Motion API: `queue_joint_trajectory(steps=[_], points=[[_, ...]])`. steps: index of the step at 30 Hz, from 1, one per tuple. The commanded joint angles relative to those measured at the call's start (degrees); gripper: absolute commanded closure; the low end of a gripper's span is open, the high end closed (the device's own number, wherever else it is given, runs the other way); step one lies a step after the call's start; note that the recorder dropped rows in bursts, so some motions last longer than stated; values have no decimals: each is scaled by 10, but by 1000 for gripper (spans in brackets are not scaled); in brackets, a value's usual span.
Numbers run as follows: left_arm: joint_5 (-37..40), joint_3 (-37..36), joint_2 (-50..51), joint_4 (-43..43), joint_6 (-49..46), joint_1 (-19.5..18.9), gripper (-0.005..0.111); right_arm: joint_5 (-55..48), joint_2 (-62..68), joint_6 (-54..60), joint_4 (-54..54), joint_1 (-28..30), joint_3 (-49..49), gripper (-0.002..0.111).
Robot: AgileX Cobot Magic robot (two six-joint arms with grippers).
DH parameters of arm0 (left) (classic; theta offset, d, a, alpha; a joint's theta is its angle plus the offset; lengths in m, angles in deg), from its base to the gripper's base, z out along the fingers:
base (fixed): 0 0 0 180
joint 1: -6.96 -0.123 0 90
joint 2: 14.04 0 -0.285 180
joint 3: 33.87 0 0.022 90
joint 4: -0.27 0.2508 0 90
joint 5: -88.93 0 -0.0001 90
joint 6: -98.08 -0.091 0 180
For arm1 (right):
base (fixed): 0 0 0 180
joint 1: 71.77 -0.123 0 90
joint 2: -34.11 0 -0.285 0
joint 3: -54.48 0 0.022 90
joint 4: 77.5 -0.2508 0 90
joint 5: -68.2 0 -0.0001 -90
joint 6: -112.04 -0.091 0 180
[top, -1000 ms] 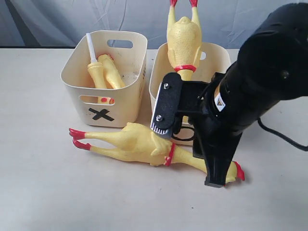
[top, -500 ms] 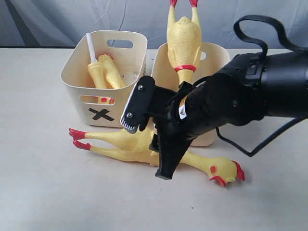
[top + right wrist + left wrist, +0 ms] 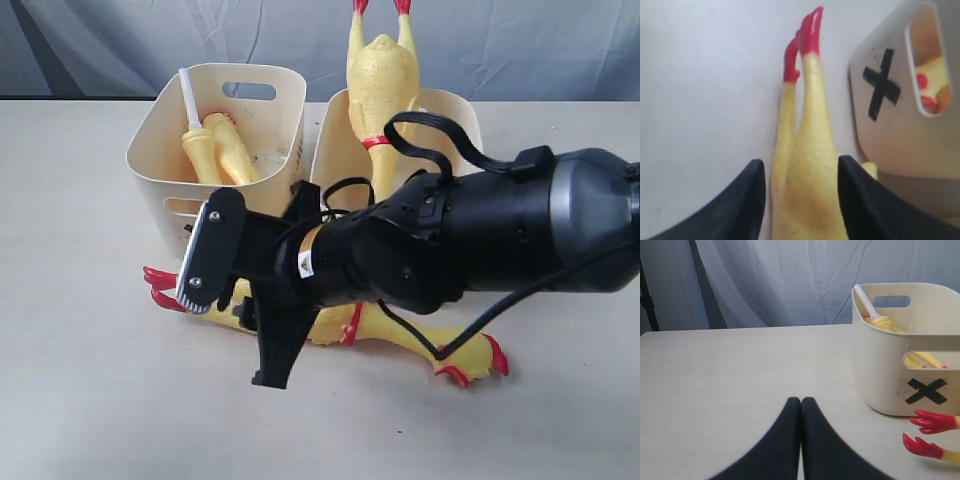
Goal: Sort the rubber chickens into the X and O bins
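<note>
The plump chicken (image 3: 810, 110) is lying on the desk (image 3: 700, 75) just beside the X bin (image 3: 900, 145). Its long axis is running between the right pincer's (image 3: 800, 162) parted jaws, seemingly untouched. The left pincer (image 3: 801, 410), pressed together, is hovering farther off.

A plump chicken (image 3: 807, 145) lies before the X bin (image 3: 265, 195), which holds slim chickens (image 3: 228, 150).
</note>
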Motion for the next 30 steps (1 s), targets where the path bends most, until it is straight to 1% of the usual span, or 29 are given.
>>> queue_joint_trajectory(steps=[1,9,20,30], points=[[-1,1,-2,-2,1,2,107,14,5,-5,-1,-2,-26,64],[-1,1,-2,-2,1,2,107,15,44,-5,-1,-2,-33,64],[-1,1,-2,-2,1,2,107,69,86,-7,-4,-2,-33,64],[-1,1,-2,-2,1,2,107,96,106,-2,2,0,-33,64]])
